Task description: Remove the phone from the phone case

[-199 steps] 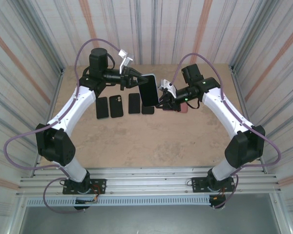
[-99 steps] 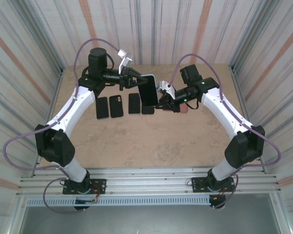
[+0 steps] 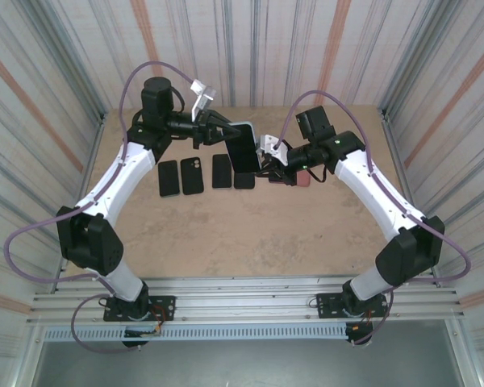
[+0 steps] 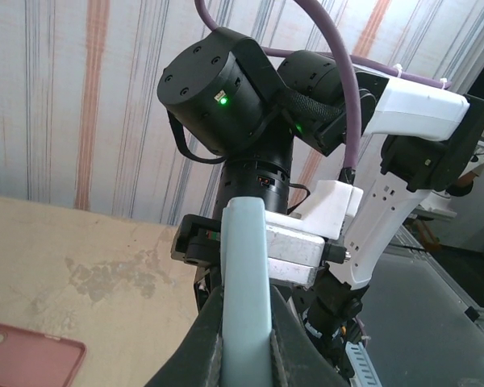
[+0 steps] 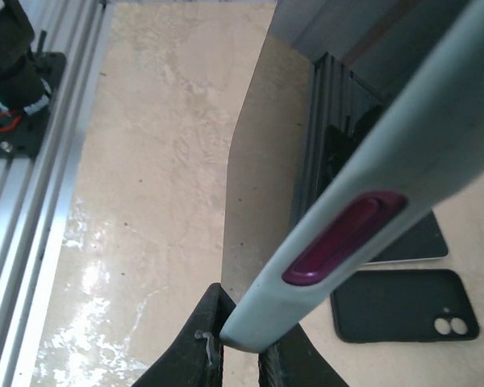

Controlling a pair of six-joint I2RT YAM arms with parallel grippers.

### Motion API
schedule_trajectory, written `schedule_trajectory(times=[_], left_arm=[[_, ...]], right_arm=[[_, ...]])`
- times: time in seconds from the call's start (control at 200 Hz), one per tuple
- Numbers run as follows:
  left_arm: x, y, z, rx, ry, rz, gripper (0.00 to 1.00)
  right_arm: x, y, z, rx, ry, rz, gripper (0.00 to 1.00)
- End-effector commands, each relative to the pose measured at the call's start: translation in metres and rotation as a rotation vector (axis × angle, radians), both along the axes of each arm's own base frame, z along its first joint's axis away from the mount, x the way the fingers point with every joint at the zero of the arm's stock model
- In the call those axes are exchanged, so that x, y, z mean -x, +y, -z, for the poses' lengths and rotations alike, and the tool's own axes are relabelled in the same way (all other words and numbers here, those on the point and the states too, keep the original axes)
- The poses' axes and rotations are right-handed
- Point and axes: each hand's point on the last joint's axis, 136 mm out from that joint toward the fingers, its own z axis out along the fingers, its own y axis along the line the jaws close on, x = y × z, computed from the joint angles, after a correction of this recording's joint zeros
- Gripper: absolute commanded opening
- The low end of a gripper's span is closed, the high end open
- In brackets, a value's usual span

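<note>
Step in hand: phone point(image 3: 244, 153) not yet out. It sits in its pale blue case point(image 3: 243, 126), held in the air above the middle of the desk point(image 3: 250, 234) between the two arms. By my reading the grip is set and the separating is about to start.

Next move, as I judge it: one side has to hold firm while the other bends or peels a case edge back off the phone body. The hold needs to be on the rim, not squeezing across the phone, or nothing will come free. Slip risk looks real, since both holds are narrow.

Back half, desk level: a row of four dark phones or cases point(image 3: 192, 176) lies flat, well below the held one. A pink case point(image 3: 304, 178) lies to the right, partly behind the right arm.

Right pincer point(image 5: 240, 345): nearly closed, fingertips point(image 5: 208, 343) nipping the bottom corner of the case, which slants up and away. A purple side button point(image 5: 344, 239) shows on the edge. A black case point(image 5: 403, 306) lies on the desk below.

Farther back, left pincer point(image 4: 246, 355): closed tight on the opposite end of the case, fingers point(image 4: 206, 351) pressed to both faces, the thin edge standing up between them. Past it is the right arm's wrist.
</note>
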Motion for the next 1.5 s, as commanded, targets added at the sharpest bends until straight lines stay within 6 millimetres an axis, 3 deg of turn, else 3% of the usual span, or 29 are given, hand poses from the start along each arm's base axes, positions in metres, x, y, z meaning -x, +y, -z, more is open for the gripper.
schedule_trajectory(times=[0.0, 0.22, 0.371, 0.752, 1.002, 1.258, 1.498], left_arm=[[0.024, 0.005, -0.019, 0.006, 0.047, 0.044, 0.00], [0.024, 0.004, -0.019, 0.004, 0.055, 0.049, 0.00], [0.023, 0.003, -0.019, 0.005, 0.054, 0.043, 0.00], [0.022, 0.001, -0.018, 0.004, 0.058, 0.035, 0.00], [0.020, -0.001, -0.019, 0.007, 0.061, 0.030, 0.00], [0.007, -0.005, -0.022, 0.014, 0.116, -0.020, 0.00], [-0.027, -0.010, -0.021, 0.038, 0.312, -0.161, 0.00]], right_arm=[[-0.014, -0.004, 0.003, 0.082, -0.163, 0.010, 0.08], [-0.017, -0.004, 0.002, 0.109, -0.231, 0.012, 0.08], [-0.022, 0.001, -0.011, 0.055, -0.286, 0.040, 0.08], [-0.015, 0.010, -0.044, -0.206, -0.137, 0.085, 0.12], [-0.010, 0.011, -0.050, -0.280, -0.084, 0.085, 0.17], [-0.004, 0.007, -0.055, -0.375, 0.014, 0.106, 0.22], [0.005, 0.008, -0.059, -0.488, 0.242, 0.119, 0.27]])
